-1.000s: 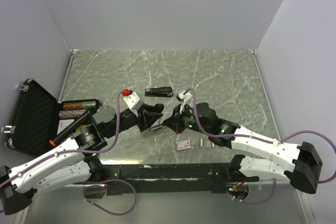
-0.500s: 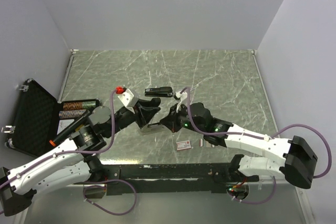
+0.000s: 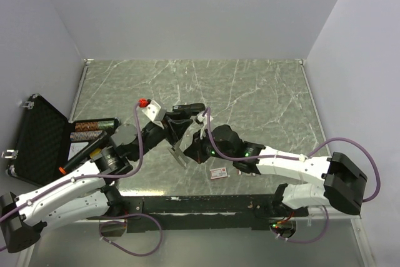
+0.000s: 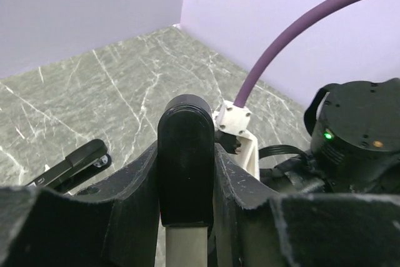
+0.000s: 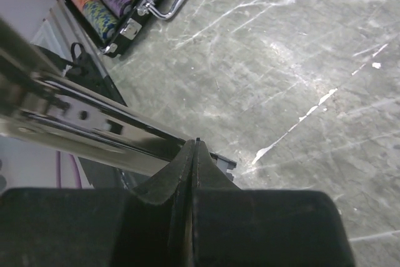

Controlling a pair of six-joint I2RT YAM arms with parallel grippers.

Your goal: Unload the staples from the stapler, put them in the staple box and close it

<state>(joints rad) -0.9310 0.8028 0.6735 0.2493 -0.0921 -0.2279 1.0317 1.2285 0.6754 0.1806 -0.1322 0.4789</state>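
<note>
The stapler is held open above the table between both arms, its chrome staple rail pointing down and to the left. My left gripper is shut on the stapler's black top arm, which stands upright between the fingers. My right gripper is shut, its fingertips pressed together with the tips against the chrome rail; a small grey end piece of the rail shows just beyond them. I see loose staple strips near the box, partly covered by my right arm.
A small red-and-white box lies near the front edge under my right arm. A slim black tool lies behind the grippers, also in the left wrist view. An open black case with chip rolls sits at left.
The left gripper moved slightly up and the right one slightly down and left with the stapler. The right arm has stretched further left, and the stapler's chrome rail now hangs lower and more open.
</note>
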